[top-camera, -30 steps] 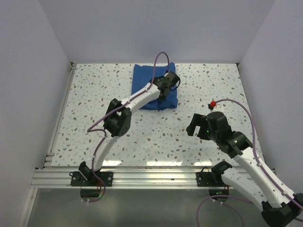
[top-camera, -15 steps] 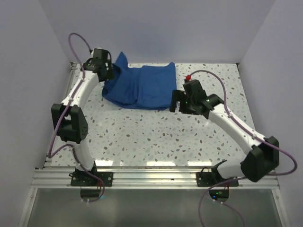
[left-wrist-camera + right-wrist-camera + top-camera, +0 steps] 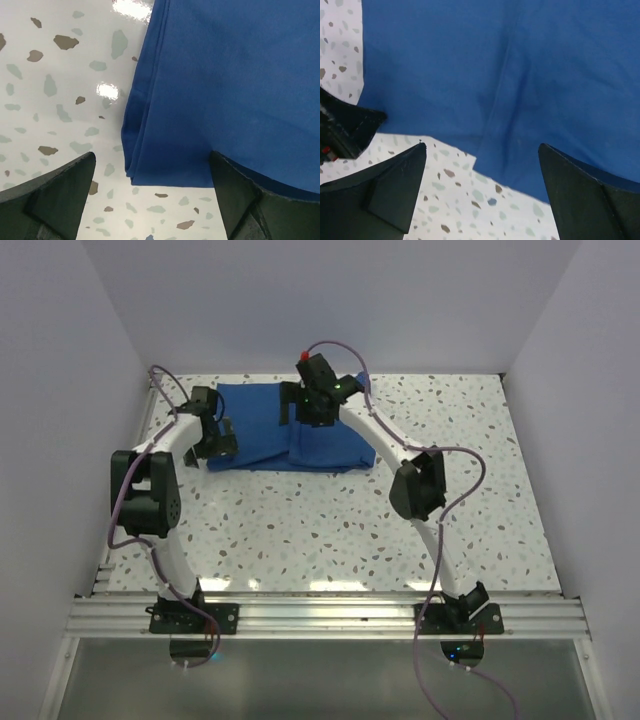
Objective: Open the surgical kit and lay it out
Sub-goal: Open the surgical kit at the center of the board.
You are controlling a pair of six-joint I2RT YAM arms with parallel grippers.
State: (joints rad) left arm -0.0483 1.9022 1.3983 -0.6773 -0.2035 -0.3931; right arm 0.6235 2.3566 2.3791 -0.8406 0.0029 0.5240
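Observation:
The surgical kit shows only as its royal-blue cloth wrap (image 3: 270,425), lying partly unfolded and flat at the back of the table; whatever it holds is hidden under the folds. My left gripper (image 3: 218,440) is open at the cloth's near-left corner. In the left wrist view that layered corner of the cloth (image 3: 210,90) lies between the spread fingers of the left gripper (image 3: 152,154). My right gripper (image 3: 308,410) hovers open over the cloth's middle. In the right wrist view the right gripper (image 3: 482,145) frames the cloth's (image 3: 485,70) near edge and a raised fold, gripping nothing.
The speckled tabletop (image 3: 330,520) stretches from the cloth to the aluminium rail (image 3: 320,615) at the near edge. White walls close in the back and both sides. A metal strip (image 3: 128,490) runs along the left edge. The left arm's black wrist (image 3: 342,131) shows at the right wrist view's left edge.
The left gripper opened, let go of the lifted cloth flap and came down to the cloth's near-left corner; the flap now lies flat. The right arm swung from the cloth's right edge to above its middle.

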